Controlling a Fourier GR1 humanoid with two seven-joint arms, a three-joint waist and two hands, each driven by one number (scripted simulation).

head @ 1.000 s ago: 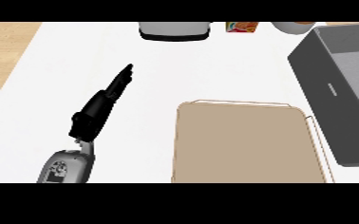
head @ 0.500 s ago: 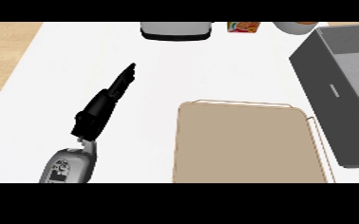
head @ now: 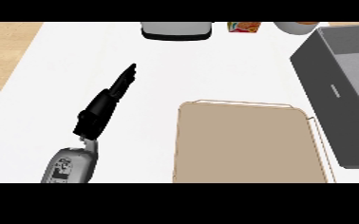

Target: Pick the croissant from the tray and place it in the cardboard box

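White counter (head: 210,71); cardboard box (head: 245,142) long axis near-far; left robot hand (head: 105,107) straight-fingered, empty.

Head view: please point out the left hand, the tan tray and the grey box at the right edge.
left hand (head: 105,105), head view, on its black palm.
tan tray (head: 245,144), head view, on its bare flat floor.
grey box (head: 319,78), head view, on its outer left wall.
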